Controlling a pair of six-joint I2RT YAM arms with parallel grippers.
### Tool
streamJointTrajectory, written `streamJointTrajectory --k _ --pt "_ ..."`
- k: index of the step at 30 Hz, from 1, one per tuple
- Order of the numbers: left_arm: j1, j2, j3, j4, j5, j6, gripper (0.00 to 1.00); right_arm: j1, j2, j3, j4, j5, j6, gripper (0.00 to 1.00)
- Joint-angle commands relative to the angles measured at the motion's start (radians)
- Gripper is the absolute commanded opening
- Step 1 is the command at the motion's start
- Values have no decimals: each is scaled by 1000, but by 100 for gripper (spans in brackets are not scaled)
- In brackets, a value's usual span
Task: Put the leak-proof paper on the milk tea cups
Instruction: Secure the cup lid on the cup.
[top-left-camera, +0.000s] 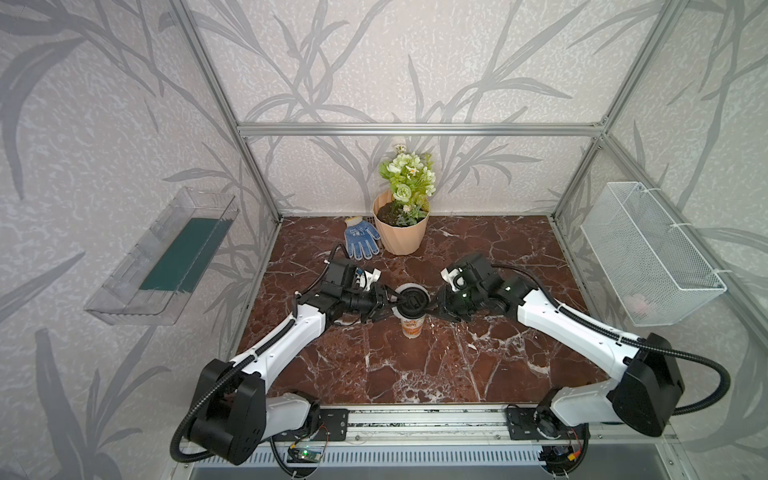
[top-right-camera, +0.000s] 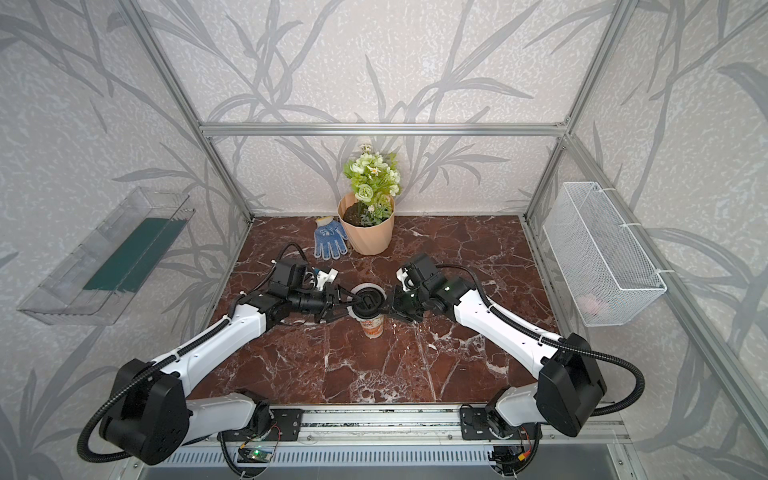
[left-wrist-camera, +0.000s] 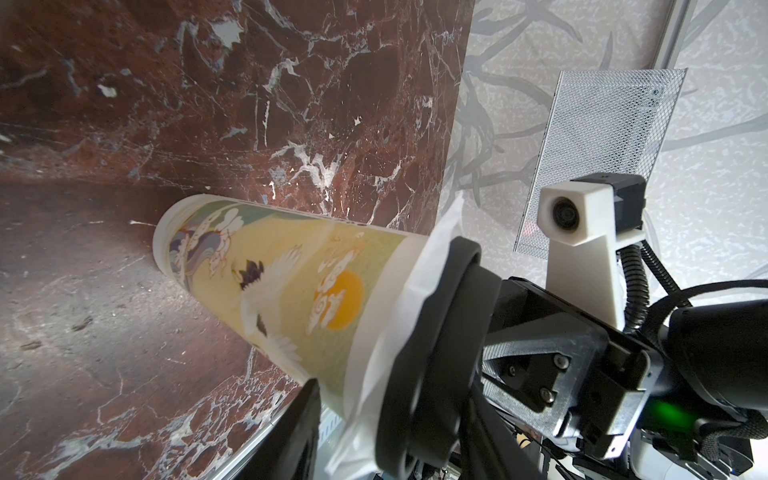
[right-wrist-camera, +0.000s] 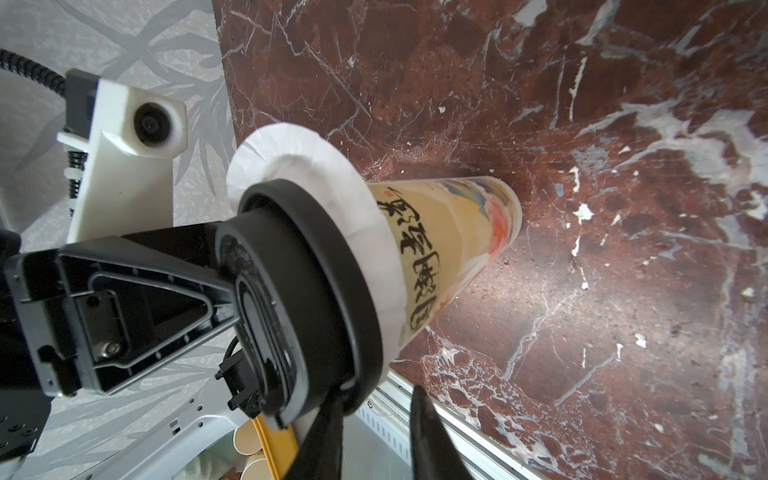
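— Left gripper (top-left-camera: 394, 306), reaching in from the table's left edge: how do its jaws stand?

— Parted. One finger (right-wrist-camera: 145, 291) lies on top of the black lid (top-left-camera: 414, 298). The other finger (left-wrist-camera: 295, 424) sits beside the cup wall, under the paper's rim. Whether the two clamp anything cannot be told.

— And the right gripper (top-left-camera: 435, 305)?

— It enters from the right edge, directly opposite. Its jaws are also parted: one finger (left-wrist-camera: 536, 345) is on the lid's top, and the other (right-wrist-camera: 428, 440) stands clear of the cup with a visible gap. It grips nothing.

— Where is the leak-proof paper (right-wrist-camera: 286, 153)?

— It lies over the mouth of the milk tea cup (top-left-camera: 411, 326), which stands upright near the middle of the table (top-left-camera: 415, 374). The lid sits on the paper and hides its centre. Only a crumpled white rim shows all round, drooping over the cup's lip.

— What stands nearby?

— A peach flower pot (top-left-camera: 401, 237) stands at the far edge. A blue dotted glove (top-left-camera: 360, 240) lies just beside it, toward the left edge. Both are well apart from the cup. The two grippers crowd the cup's top from either side.

— And the containers?

— The cup's contents are hidden by the paper and lid. The pot holds dark soil (top-left-camera: 388, 212) and green-white flowers (top-left-camera: 407, 176). A wire basket (top-left-camera: 648, 249) on the right wall holds a pale pink thing (top-left-camera: 638, 305), too blurred to name. A clear tray (top-left-camera: 124, 291) on the left wall holds a flat dark green sheet (top-left-camera: 183, 257).
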Motion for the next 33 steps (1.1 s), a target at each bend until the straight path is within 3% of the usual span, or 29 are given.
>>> streamJointTrajectory --k 1,16,24,33 --pt "-2 47 -21 -151 -78 10 50 -2 64 -57 -94 83 -10 28" --pt "-1 59 -4 -175 -81 32 50 -59 -84 57 -66 60 -129 35" --pt "-1 52 -6 -175 -84 30 50 -74 7 114 -68 -17 -170 33" --pt "-1 46 -10 -174 -87 28 49 -77 65 126 -66 -10 -180 29"
